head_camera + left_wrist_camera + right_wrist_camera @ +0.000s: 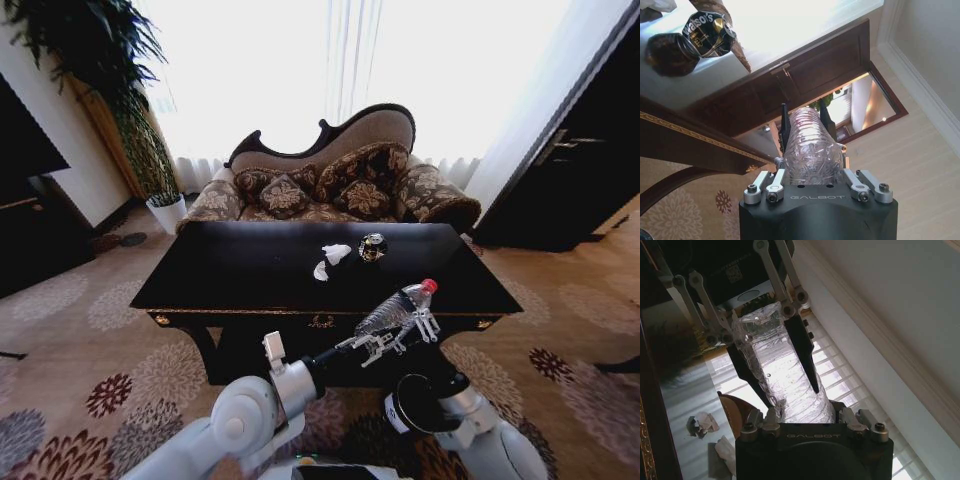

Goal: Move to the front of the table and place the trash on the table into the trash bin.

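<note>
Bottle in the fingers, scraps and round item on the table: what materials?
Bottle: clear thin plastic, ribbed, see-through, red cap; left gripper and right gripper both clamp it. Paper scraps: crumpled white tissue or paper, matte, creased. Round item: dark, printed, shiny with gold lettering; exact material unclear. Table: glossy black lacquered top, mirror reflections, gold edging.

Left arm: rounded pale-grey shells, a circular joint cap, a black forearm section.
Left gripper: silver linkage bars with dark screws, slim black fingers.
Right arm: grey shell behind a black cylindrical wrist with a white band.
Right gripper: matt black housing lettered "GALBOT", silver links at each side.
</note>
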